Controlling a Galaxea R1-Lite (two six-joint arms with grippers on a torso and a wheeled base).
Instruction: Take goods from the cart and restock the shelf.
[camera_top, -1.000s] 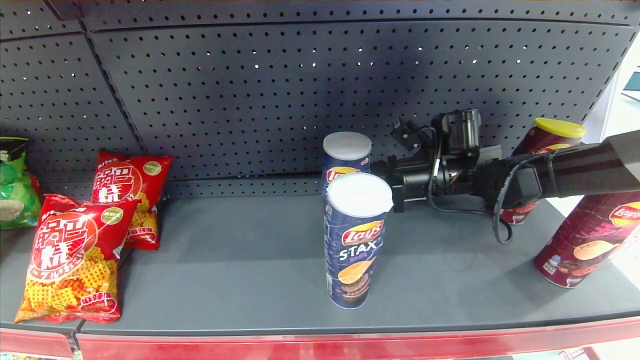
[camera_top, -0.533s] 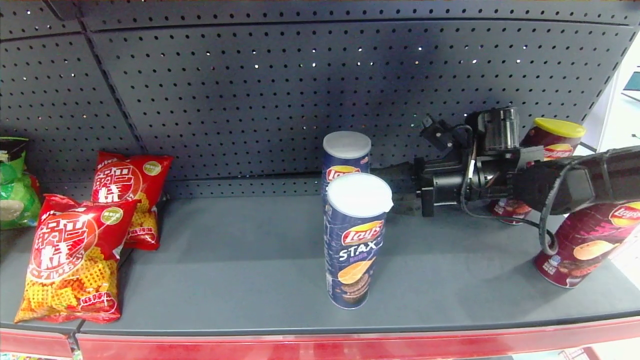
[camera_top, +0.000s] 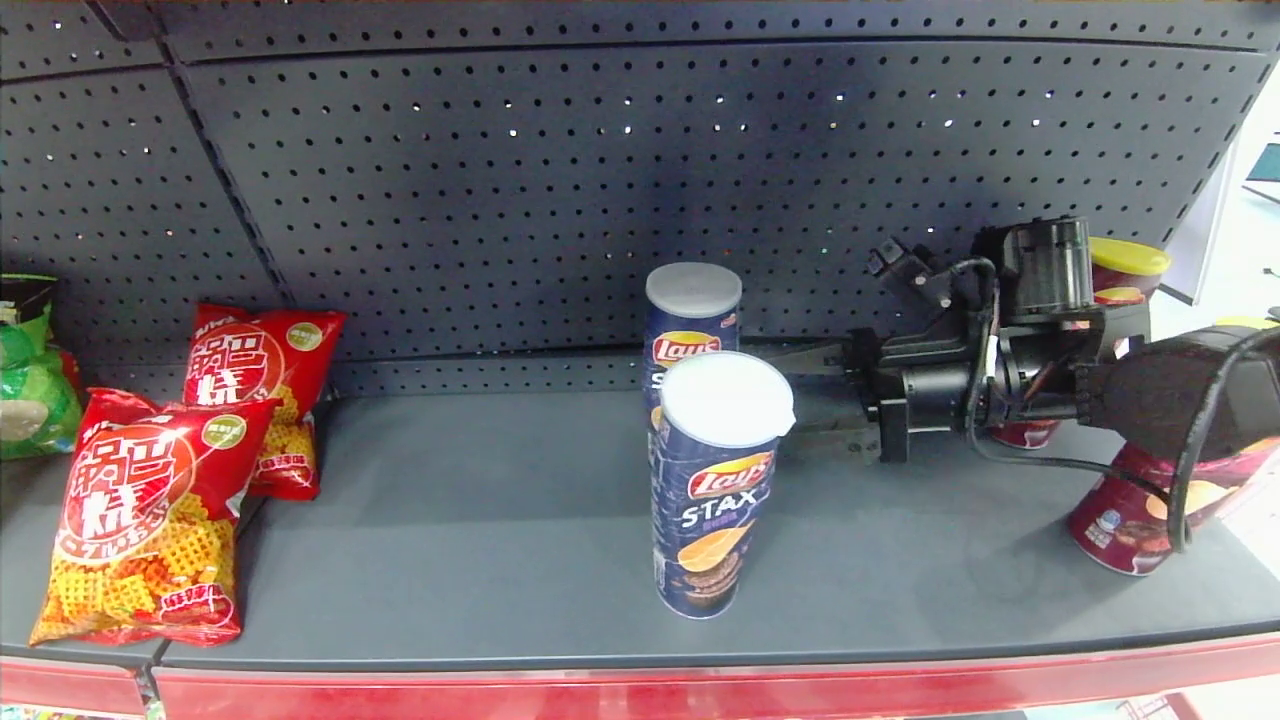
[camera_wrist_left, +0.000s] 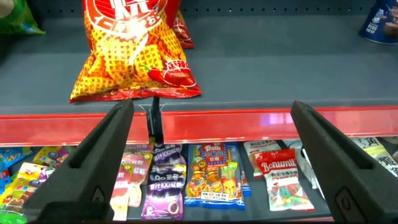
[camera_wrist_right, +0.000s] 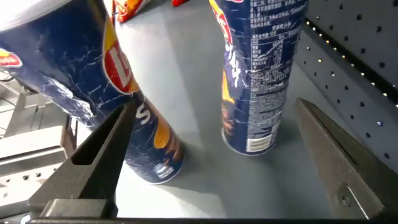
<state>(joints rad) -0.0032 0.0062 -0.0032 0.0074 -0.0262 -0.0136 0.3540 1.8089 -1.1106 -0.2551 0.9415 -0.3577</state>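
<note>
Lidded (contents unseen), the front blue can (camera_top: 715, 490) and rear blue can (camera_top: 692, 320) stand; left gripper (camera_wrist_left: 212, 106) and right gripper (camera_top: 810, 398) gape empty.

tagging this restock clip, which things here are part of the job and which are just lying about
Job: front blue can, back blue can, shelf, right gripper.
Lying about: red snack bags, maroon cans, green bag, sweets packets below.

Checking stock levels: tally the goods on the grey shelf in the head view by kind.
Blue chip cans: 2
Maroon chip cans: 2
Red snack bags: 2
Green bag: 1
Total: 7
</note>
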